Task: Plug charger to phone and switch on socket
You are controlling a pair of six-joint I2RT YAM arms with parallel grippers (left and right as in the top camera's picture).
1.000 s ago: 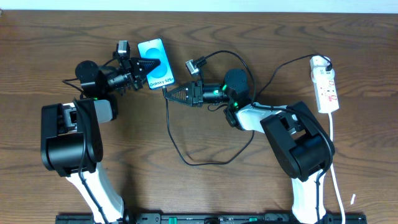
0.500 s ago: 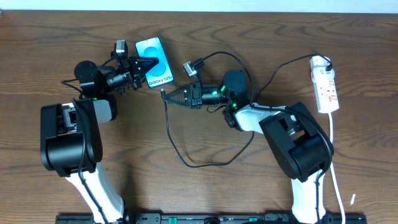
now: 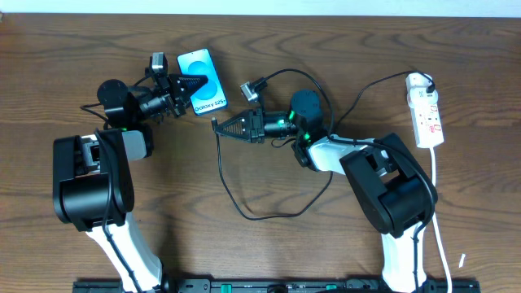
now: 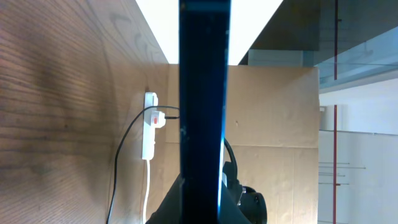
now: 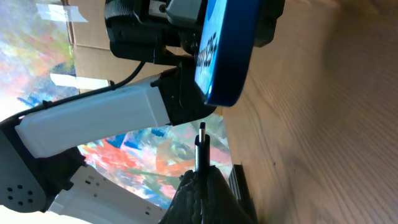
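The phone [image 3: 203,80], light blue screen with "Galaxy S25" text, is held up off the table at the back left by my left gripper [image 3: 194,84], which is shut on its left edge. In the left wrist view the phone [image 4: 204,93] is a dark upright slab between the fingers. My right gripper [image 3: 220,124] is shut on the charger's small black connector [image 5: 201,144], whose tip points at the phone's lower end [image 5: 227,56] with a small gap. The thin black cable [image 3: 244,210] loops over the table. The white socket [image 3: 427,114] lies at the far right.
The charger's plug [image 3: 418,81] sits in the far end of the socket, whose white lead [image 3: 440,203] runs toward the front edge. The socket also shows in the left wrist view [image 4: 149,127]. Both arm bases stand at the front of the wooden table [image 3: 269,244].
Over the last second the phone tilted and shifted slightly back and left in my left gripper. My right gripper moved slightly toward the front with the connector. Nothing has moved in the last half second.
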